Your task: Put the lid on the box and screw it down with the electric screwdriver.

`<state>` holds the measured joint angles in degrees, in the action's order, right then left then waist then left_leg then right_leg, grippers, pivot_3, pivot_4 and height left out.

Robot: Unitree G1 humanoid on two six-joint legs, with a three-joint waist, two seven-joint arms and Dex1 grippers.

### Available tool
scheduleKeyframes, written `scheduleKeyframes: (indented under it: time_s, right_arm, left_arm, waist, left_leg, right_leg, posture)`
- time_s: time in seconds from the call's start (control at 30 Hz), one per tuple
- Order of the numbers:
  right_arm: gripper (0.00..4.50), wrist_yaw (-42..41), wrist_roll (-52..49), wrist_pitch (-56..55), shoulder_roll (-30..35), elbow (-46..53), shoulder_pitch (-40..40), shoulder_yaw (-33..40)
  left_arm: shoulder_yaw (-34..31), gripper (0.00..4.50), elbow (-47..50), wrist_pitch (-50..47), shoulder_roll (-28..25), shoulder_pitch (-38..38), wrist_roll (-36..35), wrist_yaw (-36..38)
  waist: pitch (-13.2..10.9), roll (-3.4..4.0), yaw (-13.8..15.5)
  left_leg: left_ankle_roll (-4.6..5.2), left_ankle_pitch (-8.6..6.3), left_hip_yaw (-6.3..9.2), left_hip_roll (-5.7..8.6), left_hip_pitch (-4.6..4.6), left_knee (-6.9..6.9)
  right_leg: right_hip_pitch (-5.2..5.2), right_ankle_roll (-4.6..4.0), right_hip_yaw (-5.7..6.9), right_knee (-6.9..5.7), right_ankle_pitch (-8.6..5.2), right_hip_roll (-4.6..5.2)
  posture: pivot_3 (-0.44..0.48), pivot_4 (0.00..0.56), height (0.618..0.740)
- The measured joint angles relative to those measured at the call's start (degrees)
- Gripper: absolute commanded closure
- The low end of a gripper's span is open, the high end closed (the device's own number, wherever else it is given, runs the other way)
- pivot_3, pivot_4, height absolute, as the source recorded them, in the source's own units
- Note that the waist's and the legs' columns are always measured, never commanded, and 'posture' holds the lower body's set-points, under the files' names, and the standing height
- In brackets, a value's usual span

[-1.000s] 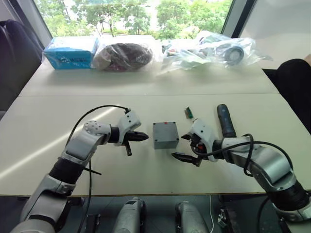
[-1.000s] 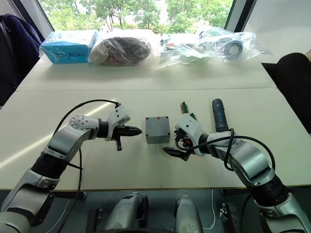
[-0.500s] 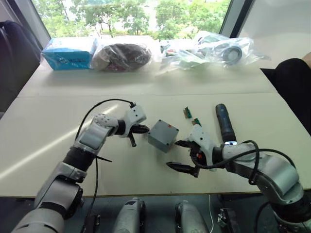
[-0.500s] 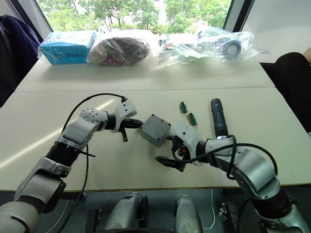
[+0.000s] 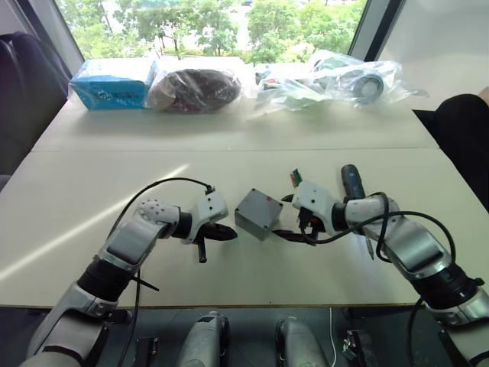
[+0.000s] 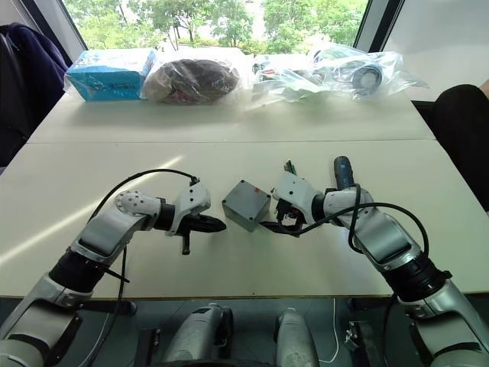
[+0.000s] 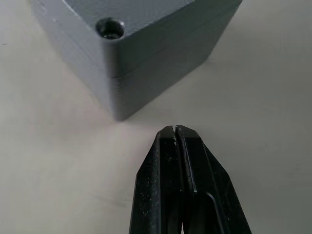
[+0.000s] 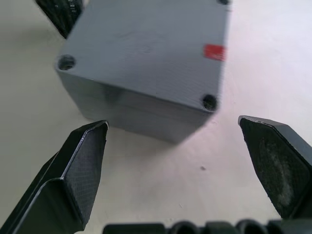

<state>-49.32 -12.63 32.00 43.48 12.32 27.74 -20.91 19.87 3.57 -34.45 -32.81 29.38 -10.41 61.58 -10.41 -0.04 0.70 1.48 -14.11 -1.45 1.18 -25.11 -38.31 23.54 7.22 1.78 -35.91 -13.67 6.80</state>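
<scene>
Left wrist view shows the left gripper [image 7: 174,129] with its two black fingers [image 7: 158,170] pressed together, holding nothing, the tips just short of a lower corner of the box [image 7: 141,53] and not touching it. A seam runs round the box near its top, so the lid [image 7: 146,12] sits on it already, with a screw hole sunk in the lid's near corner.

Right wrist view shows the right gripper [image 8: 183,141] spread wide, one finger [image 8: 80,161] at each side, empty. The box [image 8: 146,63] stands beyond the tips and between their lines, apart from both, turned corner-on. Its lid [image 8: 151,44] carries a small red mark near one edge and screw holes at the corners. The other gripper's dark tip shows past the far corner of the box.

From the head views, the box [image 5: 257,213] rests on the pale bench [image 5: 114,176] between the two sets of fingertips. The electric screwdriver [image 5: 350,180] lies on the bench behind the right gripper [image 5: 294,234], partly hidden by that arm. A small green part [image 5: 294,178] lies just beyond the right fingers.
</scene>
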Motion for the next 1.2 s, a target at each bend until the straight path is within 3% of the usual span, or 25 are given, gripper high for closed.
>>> scheduleKeyframes:
  time_s: [0.23, 0.9, 1.03, 1.2]
  right_arm:
    - [0.04, -1.5, 0.0, 2.3, -0.9, 2.9, -2.2, 1.2]
    - [0.04, 3.4, -0.3, 11.3, -4.2, 10.3, -7.1, 4.7]
    - [0.04, 3.4, -6.0, 15.7, -4.3, 14.7, -8.4, 11.3]
    - [0.04, 1.7, -21.1, 25.7, -3.9, 20.8, -8.2, 25.6]
  left_arm:
    - [-0.3, 4.5, -4.6, 1.4, 3.4, 3.0, 2.0, -4.3]
    - [-0.6, 4.5, -8.0, 4.1, 4.8, 4.8, 3.0, -4.9]
    - [-1.4, 4.5, -7.9, 4.2, 4.9, 4.8, 2.6, -5.3]
    - [-3.8, 4.5, -7.4, 4.5, 3.7, 5.2, 0.8, -3.9]
  waist:
    - [0.0, 0.0, 0.0]
    - [0.0, -0.01, 0.1]
    - [0.0, -0.01, 0.0]
    - [0.0, -0.01, 0.0]
  left_leg:
    - [-0.02, 0.01, 0.04, -0.01, 0.03, -0.01]
    - [-0.02, 0.01, 0.04, 0.0, 0.03, -0.01]
    - [-0.02, 0.01, 0.05, -0.01, 0.03, -0.02]
    - [-0.02, 0.01, 0.09, -0.04, 0.04, -0.01]
  right_leg:
    - [0.01, 0.0, 0.02, -0.1, 0.0, -0.01]
    - [0.01, 0.0, 0.02, -0.11, 0.0, -0.01]
    - [0.01, 0.0, 0.01, -0.11, 0.0, -0.01]
    - [-0.01, 0.0, 0.02, -0.1, 0.0, 0.0]
  posture:
    - [0.0, 0.15, 0.74]
    - [0.0, 0.15, 0.74]
    - [0.0, 0.15, 0.74]
    - [0.0, 0.15, 0.74]
